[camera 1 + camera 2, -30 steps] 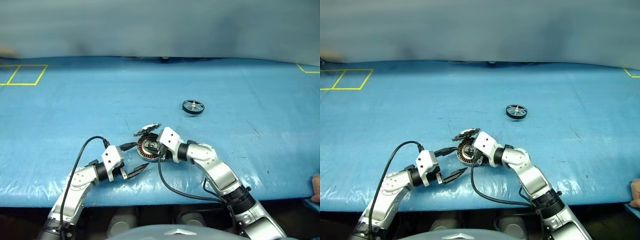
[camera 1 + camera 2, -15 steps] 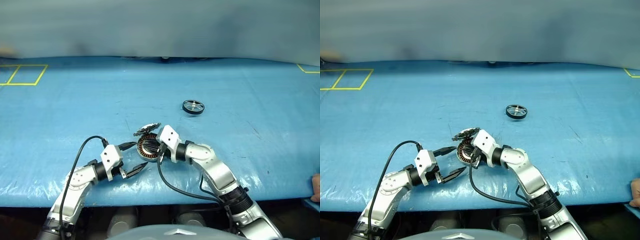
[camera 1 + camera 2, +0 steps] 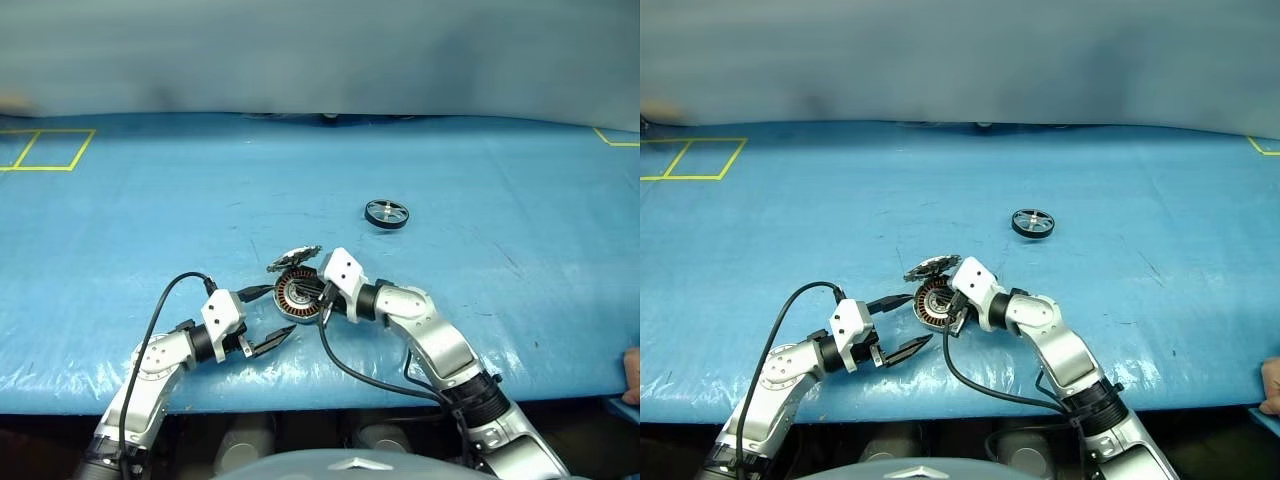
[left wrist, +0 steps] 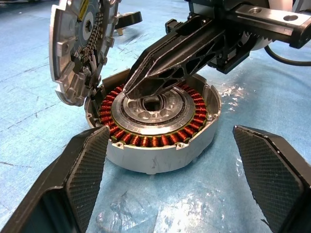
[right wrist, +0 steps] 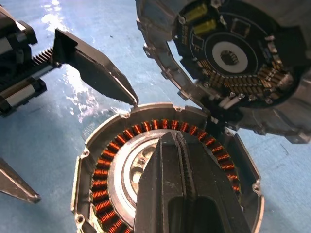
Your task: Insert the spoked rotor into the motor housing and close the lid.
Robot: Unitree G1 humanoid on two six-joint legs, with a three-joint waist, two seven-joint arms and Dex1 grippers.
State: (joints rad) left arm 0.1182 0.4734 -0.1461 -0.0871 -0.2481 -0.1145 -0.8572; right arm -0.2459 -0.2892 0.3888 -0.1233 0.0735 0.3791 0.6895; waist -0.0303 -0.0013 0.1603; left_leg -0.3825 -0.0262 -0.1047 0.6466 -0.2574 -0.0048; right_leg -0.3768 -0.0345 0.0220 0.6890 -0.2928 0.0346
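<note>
Two grippers were seen at the near middle of the blue counter [image 3: 120, 220], on either side of the motor housing [image 3: 296, 297]. The housing lay flat with its copper windings and silver hub exposed, and the lid [image 4: 77, 46] stood raised on its hinge at the housing's far-left edge, its inner face turned toward the windings. The right gripper [image 4: 133, 87] was held with its jaws clenched together, empty, their tip poised over the hub. The left gripper [image 3: 262, 320] was kept just left of the housing, its jaws spread wide and released. The spoked rotor [image 3: 386, 213] was left lying well apart, farther off to the right.
</note>
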